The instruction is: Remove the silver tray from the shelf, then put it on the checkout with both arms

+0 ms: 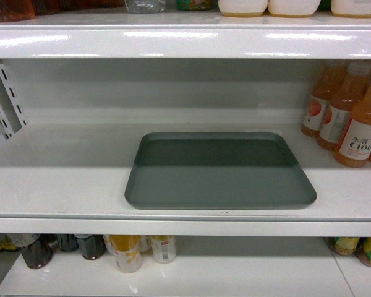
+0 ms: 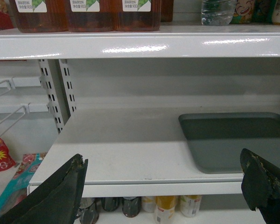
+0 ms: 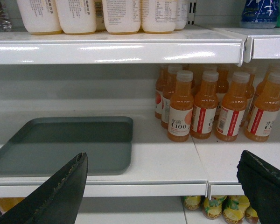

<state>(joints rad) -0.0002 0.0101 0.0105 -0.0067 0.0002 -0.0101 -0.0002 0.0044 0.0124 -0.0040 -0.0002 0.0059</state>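
Observation:
The silver tray [image 1: 219,172] lies flat on the white shelf [image 1: 55,179], near its front lip, with nothing on it. Neither arm shows in the head view. From the left wrist, the tray [image 2: 238,140] sits ahead and to the right, and my left gripper [image 2: 163,172] stands wide open short of the shelf edge, holding nothing. From the right wrist, the tray [image 3: 65,144] sits ahead and to the left, and my right gripper [image 3: 163,175] is wide open in front of the shelf lip [image 3: 144,189], also holding nothing. The checkout is out of view.
Orange juice bottles [image 1: 352,117] stand right of the tray, several of them [image 3: 214,105] in rows. A shelf board [image 1: 185,40] hangs low overhead. Perforated uprights [image 2: 58,91] bound the left. Cans and bottles [image 1: 130,250] stand on parts of the shelf below.

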